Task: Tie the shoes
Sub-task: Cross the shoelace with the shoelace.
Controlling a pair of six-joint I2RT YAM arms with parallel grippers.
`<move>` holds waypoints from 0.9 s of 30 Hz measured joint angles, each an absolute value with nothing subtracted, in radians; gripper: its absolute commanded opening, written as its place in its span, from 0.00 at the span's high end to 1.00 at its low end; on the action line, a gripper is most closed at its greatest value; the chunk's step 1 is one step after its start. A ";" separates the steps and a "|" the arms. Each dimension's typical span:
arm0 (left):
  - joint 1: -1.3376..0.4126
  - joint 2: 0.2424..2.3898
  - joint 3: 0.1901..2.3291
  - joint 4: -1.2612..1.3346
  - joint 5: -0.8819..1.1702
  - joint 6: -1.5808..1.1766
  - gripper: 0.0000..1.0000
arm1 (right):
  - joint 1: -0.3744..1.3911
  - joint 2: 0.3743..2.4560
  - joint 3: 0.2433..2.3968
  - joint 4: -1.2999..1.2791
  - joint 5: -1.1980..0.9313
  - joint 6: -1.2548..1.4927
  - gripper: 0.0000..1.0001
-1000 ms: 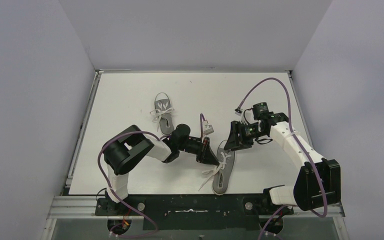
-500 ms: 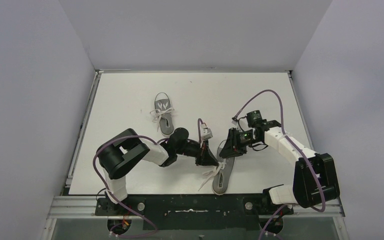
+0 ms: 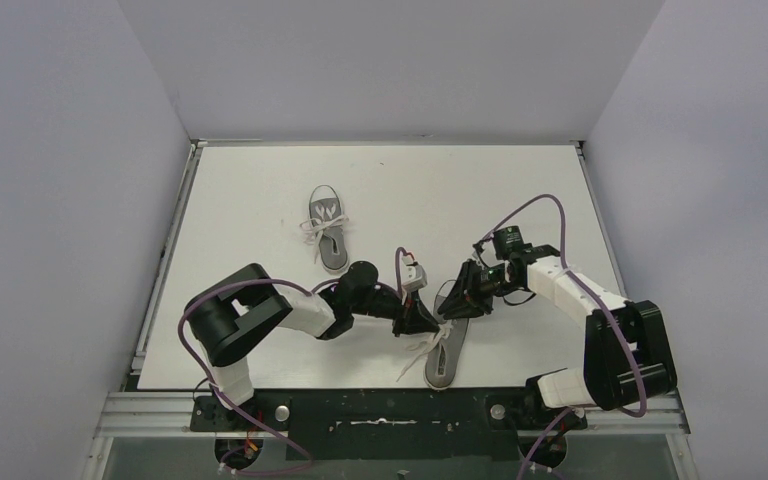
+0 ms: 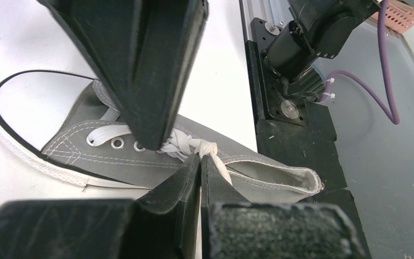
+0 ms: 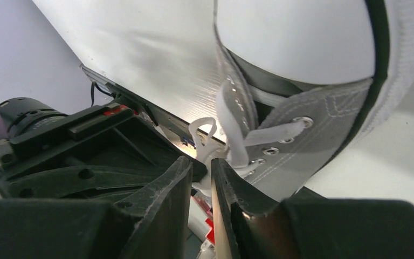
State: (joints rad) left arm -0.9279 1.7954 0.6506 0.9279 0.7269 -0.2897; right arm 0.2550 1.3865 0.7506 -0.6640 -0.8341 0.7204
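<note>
The near grey shoe (image 3: 447, 350) lies toe away from me near the table's front edge, with white laces trailing to its left. My left gripper (image 3: 428, 322) is shut on a white lace (image 4: 215, 162) right at the knot over the eyelets; the shoe's side (image 4: 81, 137) fills the left wrist view. My right gripper (image 3: 457, 300) meets it from the right. Its jaws stand a narrow gap apart with a bunch of lace (image 5: 236, 156) between them (image 5: 200, 162). The second grey shoe (image 3: 327, 228) lies apart at the back left, its laces in a bow.
The white table (image 3: 260, 190) ends at a black rail (image 3: 380, 412) just in front of the near shoe. Purple cables (image 3: 535, 205) loop over both arms. The two grippers' fingers crowd together over the laces.
My right gripper has moved left and toward me, down onto the near shoe's laces, meeting the left gripper. The left gripper kept its hold and edged slightly nearer.
</note>
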 measured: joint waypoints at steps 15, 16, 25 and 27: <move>-0.937 1.793 0.644 0.929 0.712 -0.276 1.00 | 0.255 1.359 0.641 -0.615 -0.887 0.838 0.76; -0.937 1.793 0.644 0.931 0.712 -0.276 1.00 | 0.255 1.351 0.636 -0.609 -0.889 0.847 0.76; -0.942 1.793 0.644 0.932 0.719 -0.278 1.00 | 0.255 1.305 0.608 -0.579 -0.901 0.888 0.73; -0.944 1.793 0.644 0.932 0.722 -0.279 1.00 | 0.255 1.296 0.603 -0.581 -0.900 0.888 0.73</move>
